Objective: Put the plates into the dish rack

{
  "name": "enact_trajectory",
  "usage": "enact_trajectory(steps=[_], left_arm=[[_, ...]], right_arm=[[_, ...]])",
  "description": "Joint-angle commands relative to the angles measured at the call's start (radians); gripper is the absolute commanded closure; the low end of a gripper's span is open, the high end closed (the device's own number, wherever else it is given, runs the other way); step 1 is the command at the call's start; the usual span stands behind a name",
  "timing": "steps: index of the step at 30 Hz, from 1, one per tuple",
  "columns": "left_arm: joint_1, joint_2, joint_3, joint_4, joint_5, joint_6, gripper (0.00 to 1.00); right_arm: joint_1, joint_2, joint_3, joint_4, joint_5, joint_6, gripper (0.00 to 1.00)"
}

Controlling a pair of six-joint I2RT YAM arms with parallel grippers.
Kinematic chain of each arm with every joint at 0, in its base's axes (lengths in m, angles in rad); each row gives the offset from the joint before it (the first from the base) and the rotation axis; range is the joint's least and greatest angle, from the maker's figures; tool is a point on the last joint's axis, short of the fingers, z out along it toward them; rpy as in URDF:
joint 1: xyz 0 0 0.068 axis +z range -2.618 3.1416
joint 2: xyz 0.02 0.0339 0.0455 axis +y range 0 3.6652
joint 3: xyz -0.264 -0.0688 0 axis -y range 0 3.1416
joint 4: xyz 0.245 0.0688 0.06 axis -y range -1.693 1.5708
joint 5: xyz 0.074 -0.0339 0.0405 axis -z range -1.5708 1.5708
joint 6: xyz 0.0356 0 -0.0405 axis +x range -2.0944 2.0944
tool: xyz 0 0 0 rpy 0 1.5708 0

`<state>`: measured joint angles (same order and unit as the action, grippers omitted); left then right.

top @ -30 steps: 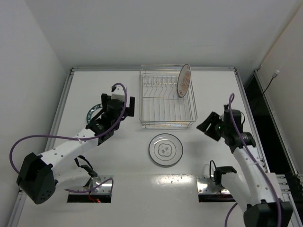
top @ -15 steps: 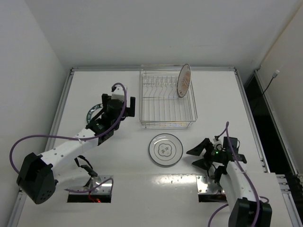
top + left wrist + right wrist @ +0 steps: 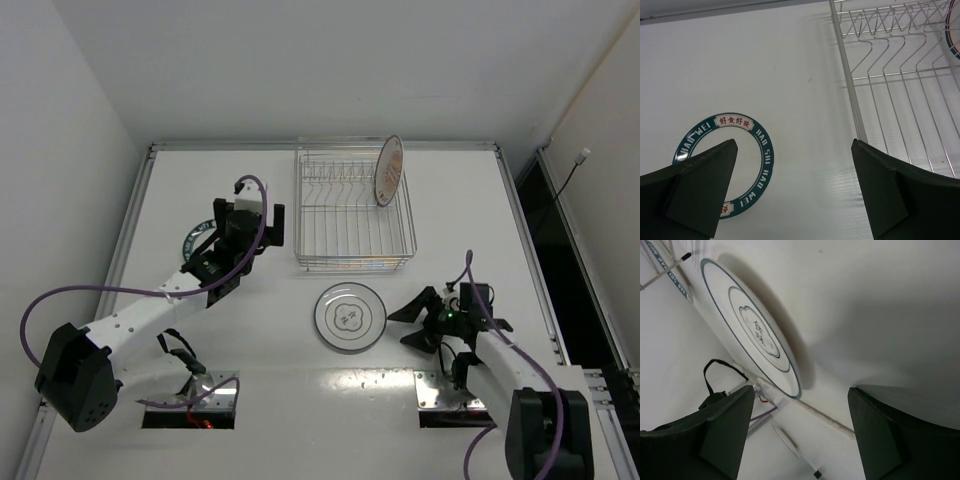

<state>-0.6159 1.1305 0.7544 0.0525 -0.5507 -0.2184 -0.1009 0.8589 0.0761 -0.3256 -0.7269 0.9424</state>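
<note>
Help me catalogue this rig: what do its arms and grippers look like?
The left arm and right arm match: white links, black joints and bases, a purple cable looping loosely along each. The left gripper and right gripper are black, each with two flat, wedge-shaped fingers. A small green light glows by the right wrist.

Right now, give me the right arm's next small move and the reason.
Probably slide the right gripper leftward until its open fingers straddle the rim of the grey-ringed plate. That plate lies flat on the table, just clear of the fingers, and nothing is held yet.
</note>
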Motion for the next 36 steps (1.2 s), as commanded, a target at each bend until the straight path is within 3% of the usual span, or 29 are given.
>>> enact_trajectory(steps=[1,9,13,16,17,18,23,24,30,36], left_arm=[[-0.007,-0.012,0.025,0.037,-0.026,-0.007,0.02],[-0.007,-0.021,0.016,0.05,-0.066,-0.007,0.02],[-0.007,-0.011,0.028,0.038,-0.101,-0.007,0.02],[-0.007,-0.02,0.019,0.049,-0.124,0.002,0.02],[-0.007,-0.02,0.019,0.049,-0.124,0.011,0.02],[-0.007,-0.02,0.019,0.049,-0.133,0.011,0.02],[-0.007,-0.02,0.019,0.049,-0.124,0.011,0.02],[-0.007,-0.02,0.019,0.049,-0.124,0.011,0.02],[-0.007,-0.044,0.019,0.049,-0.133,0.011,0.02],[-0.007,-0.087,0.019,0.04,-0.123,0.002,0.02]], right_arm=[[0.097,0.035,0.01,0.222,0.147,0.132,0.27],[0.222,0.467,0.066,0.456,0.165,0.179,0.3],[0.279,0.54,0.135,0.444,0.224,0.191,0.31],[0.312,0.572,0.174,0.415,0.251,0.191,0.46],[0.313,0.586,0.174,0.415,0.251,0.191,0.61],[0.313,0.586,0.174,0.415,0.251,0.191,0.7],[0.313,0.488,0.111,0.454,0.296,0.243,0.92],[0.313,0.479,0.111,0.454,0.296,0.243,1.0],[0.351,0.333,0.202,0.219,0.348,0.18,1.0],[0.415,0.014,0.261,-0.012,0.394,0.225,1.0]])
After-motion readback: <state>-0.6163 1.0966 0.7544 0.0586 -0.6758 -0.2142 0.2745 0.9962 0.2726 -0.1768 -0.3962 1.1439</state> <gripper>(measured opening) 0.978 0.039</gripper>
